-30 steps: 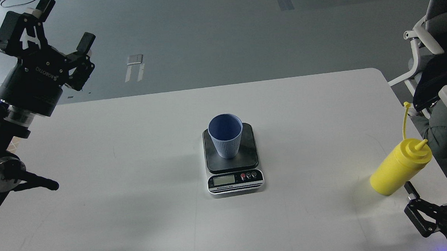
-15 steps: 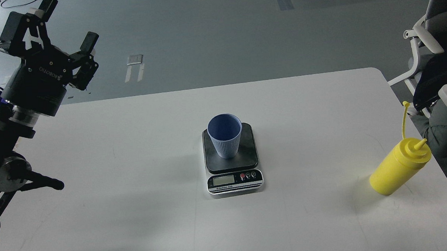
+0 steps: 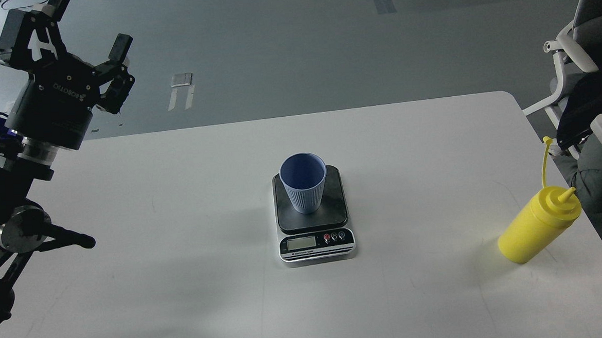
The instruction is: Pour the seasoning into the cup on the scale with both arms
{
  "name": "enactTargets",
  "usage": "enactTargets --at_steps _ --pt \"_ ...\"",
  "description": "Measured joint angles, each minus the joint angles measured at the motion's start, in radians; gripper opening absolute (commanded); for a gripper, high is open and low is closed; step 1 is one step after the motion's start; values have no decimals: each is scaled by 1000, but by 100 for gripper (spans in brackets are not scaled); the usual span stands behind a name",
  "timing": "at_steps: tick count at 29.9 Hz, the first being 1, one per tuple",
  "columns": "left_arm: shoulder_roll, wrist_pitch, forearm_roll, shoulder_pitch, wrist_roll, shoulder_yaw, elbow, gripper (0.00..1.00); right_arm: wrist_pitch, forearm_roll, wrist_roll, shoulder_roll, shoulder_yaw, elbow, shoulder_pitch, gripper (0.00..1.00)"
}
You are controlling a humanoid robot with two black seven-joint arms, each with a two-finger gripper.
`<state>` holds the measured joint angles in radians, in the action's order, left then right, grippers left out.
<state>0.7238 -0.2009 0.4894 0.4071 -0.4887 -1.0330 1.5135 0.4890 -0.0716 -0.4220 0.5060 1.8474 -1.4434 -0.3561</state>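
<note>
Seasoning bottle (image 3: 537,223) upright nr table's (image 3: 179,196) right edge, untouched.
Nozzle uncapped, tethered cap sticking up above it. Cup (image 3: 303,183) stands on scale (image 3: 313,213) platform at table ctr, well apart from bottle. Left gripper (image 3: 75,34) raised over far-left corner, fingers spread wide, holding nothing. Right gripper out of view.

cup (image 3: 304,183): light blue, ribbed, upright, empty, on the scale's dark platform
scale (image 3: 314,217): flat, silver front with LCD, mid-table
bottle (image 3: 538,224): yellow, cone nozzle uncapped, tethered cap up, upright near table's right edge
</note>
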Motion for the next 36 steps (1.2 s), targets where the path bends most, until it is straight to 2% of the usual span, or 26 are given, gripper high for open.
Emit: enactTargets --at_steps 7,16,22,36 --pt "-66 -23 0 79 0 2 -39 99 0 -123 2 -197 -190 80 -212 99" --pt "-178 -46 4 90 0 7 -80 99 0 -219 9 -482 -220 200 -292 99" --pt "-288 -55 13 89 0 -1 -154 99 0 -233 13 -505 -211 259 -283 100" --pt "-506 -68 18 89 0 -13 -308 99 0 -355 13 -506 -269 262 -190 100"
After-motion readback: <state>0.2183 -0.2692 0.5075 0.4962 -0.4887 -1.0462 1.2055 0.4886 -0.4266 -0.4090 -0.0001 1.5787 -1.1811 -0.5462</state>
